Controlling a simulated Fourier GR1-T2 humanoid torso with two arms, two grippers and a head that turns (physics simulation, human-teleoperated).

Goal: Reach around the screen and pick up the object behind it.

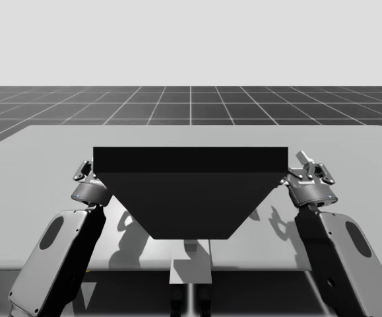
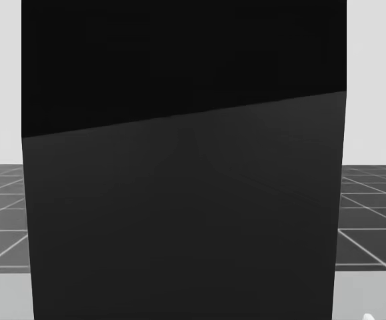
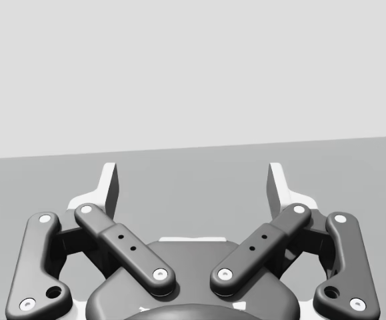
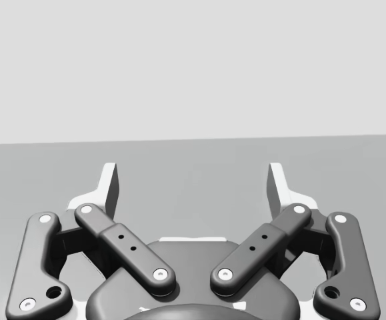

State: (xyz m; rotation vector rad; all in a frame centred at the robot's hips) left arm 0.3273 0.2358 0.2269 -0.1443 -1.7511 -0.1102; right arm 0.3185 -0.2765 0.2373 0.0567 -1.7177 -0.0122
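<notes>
A tall dark screen (image 1: 191, 191) stands upright in the middle of the grey table (image 1: 45, 152), its flat face turned toward me. In the head view this face takes up the whole middle of the picture. The object to be picked up is hidden by the screen, so I cannot tell where it lies.

My left gripper (image 1: 83, 169) hovers just beside the screen's left edge, close to the upper corner and a little apart from it. Its two fingers (image 3: 109, 190) are spread wide with nothing between them. Ahead of them lies bare table surface.

My right gripper (image 1: 315, 169) sits in the mirrored place, just beside the screen's right edge near the upper corner and not touching it. It is likewise released: the fingers (image 4: 278, 190) stand well apart and grasp nothing, with only table top ahead.

Both forearms rise from the near edge of the table and flank the screen. Beyond the table's far edge, behind the screen, stretches a dark gridded floor (image 1: 191, 102).
</notes>
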